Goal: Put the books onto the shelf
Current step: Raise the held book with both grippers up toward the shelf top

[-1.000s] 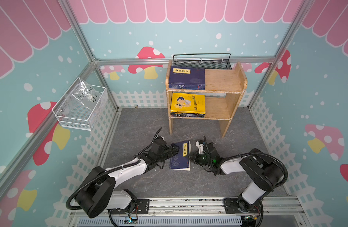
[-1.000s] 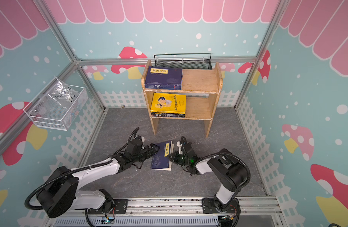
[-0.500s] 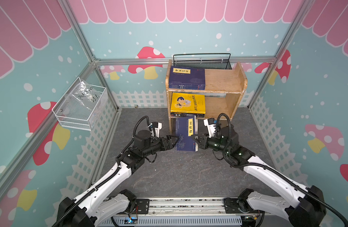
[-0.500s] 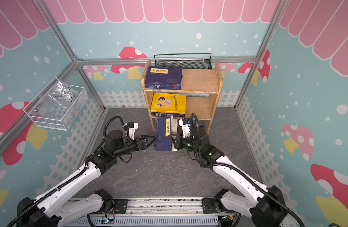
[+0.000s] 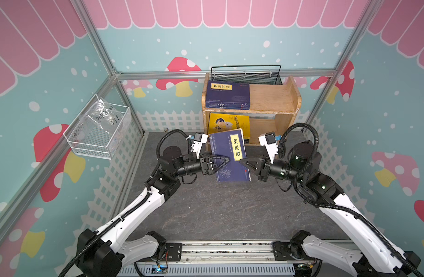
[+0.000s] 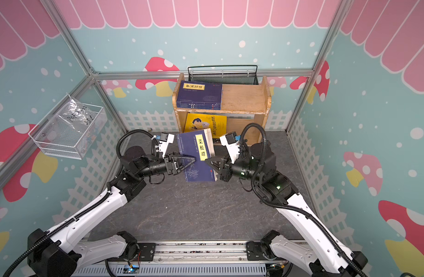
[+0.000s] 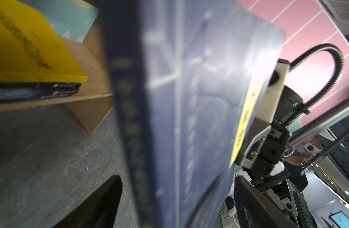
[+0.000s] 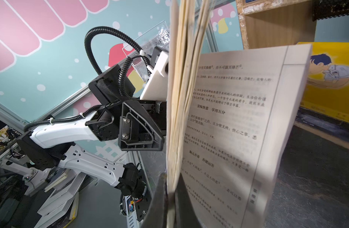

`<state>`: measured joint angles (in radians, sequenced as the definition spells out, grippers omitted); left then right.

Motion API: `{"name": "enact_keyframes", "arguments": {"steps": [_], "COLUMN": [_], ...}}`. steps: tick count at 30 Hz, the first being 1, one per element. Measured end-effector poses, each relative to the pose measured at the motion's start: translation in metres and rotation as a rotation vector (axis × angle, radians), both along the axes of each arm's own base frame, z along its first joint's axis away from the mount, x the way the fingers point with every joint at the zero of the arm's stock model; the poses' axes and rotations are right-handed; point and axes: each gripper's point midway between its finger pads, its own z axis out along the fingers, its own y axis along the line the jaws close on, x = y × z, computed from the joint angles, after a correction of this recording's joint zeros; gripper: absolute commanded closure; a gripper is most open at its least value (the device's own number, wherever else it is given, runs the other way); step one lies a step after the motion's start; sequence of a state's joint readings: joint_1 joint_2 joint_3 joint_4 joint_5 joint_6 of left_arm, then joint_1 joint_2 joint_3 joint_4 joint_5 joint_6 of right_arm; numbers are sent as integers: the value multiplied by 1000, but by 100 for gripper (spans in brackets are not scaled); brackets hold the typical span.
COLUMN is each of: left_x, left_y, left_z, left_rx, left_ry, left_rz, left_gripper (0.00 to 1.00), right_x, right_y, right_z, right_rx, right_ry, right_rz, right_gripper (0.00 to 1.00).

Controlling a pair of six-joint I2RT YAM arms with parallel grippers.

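Navy book [image 5: 230,156], yellow title label: upright at frame centre, pages fanned apart. Shelf [image 5: 271,96] behind it: navy stack [image 5: 227,94] flat, top tier left; yellow book [image 5: 230,122] atop dark ones, lower tier left.

Left pincer [image 5: 226,160] wide, right pincer [image 5: 241,161] tight, tips toward each other.

Lifted navy book [image 5: 220,146] off the floor [image 5: 230,215], raised it high, carried it back toward the shelf [image 5: 266,96].
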<state>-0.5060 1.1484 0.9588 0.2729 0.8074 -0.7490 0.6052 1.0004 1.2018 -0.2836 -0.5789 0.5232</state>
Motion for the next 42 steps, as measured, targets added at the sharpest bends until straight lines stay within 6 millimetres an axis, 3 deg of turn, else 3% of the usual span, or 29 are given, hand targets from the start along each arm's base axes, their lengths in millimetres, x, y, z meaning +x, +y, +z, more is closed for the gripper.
{"name": "enact_keyframes", "arguments": {"steps": [3, 11, 14, 16, 21, 26, 30, 35, 38, 42], "left_x": [-7, -21, -15, -11, -2, 13, 30, 60, 83, 109], "left_y": [2, 19, 24, 26, 33, 48, 62, 67, 62, 53], "left_z": [20, 42, 45, 48, 56, 88, 139, 193, 201, 194], "left_rx": [-14, 33, 50, 55, 60, 5, -123, -299, -371, -424], "left_ry": [-66, -174, -186, -194, -194, -201, -219, -217, -182, -118], "left_rz": [-13, 49, 96, 124, 211, 347, 471, 556, 573, 576], "left_gripper": [33, 78, 90, 96, 100, 100, 100, 100, 100, 100], "right_x": [3, 20, 26, 30, 52, 78, 79, 83, 94, 112], "right_y": [1, 13, 17, 18, 9, -20, -36, -24, -9, 13], "right_z": [1, 4, 11, 15, 34, 58, 80, 101, 98, 91], "right_rx": [-9, -11, 3, 7, 34, 91, 200, 325, 360, 399], "right_ry": [-5, -17, -41, -55, -126, -169, -217, -246, -223, -180], "right_rz": [10, 42, 50, 50, -66, -290, -365, -303, -250, -179], "right_gripper": [100, 100, 94, 83, 36, 17, 14, 14, 14, 15]}}
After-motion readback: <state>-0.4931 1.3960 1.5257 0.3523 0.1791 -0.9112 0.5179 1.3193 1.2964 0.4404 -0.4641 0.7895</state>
